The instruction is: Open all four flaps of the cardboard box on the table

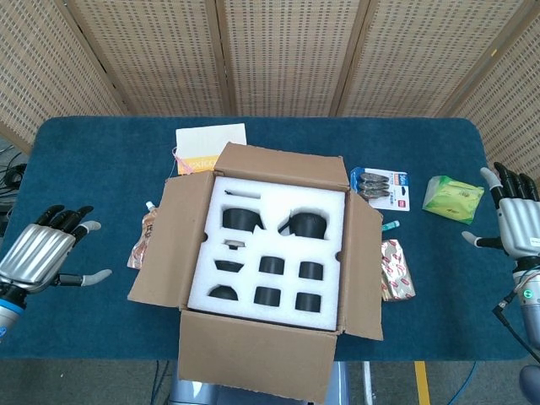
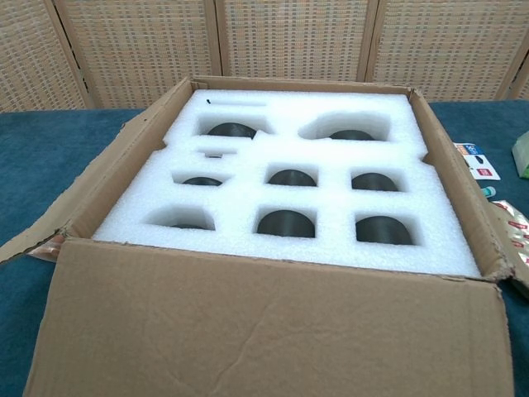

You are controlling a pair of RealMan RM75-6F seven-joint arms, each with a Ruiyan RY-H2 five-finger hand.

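Head view: cardboard box (image 1: pixel 270 261) had all four flaps folded out, foam insert (image 1: pixel 274 249) exposed; task looked complete. Left hand (image 1: pixel 42 257), right hand (image 1: pixel 516 224) spread, empty, well clear.

The brown cardboard box (image 1: pixel 274 261) sits mid-table on the blue cloth-covered table (image 1: pixel 101 160), a white foam insert (image 1: pixel 274 253) inside it. Behind its left corner lies a cream paper sheet (image 1: pixel 211 139). A blister pack of dark grey items and a green tissue packet (image 1: pixel 451 198) lie right of it, a foil pouch (image 1: pixel 143 240) left.
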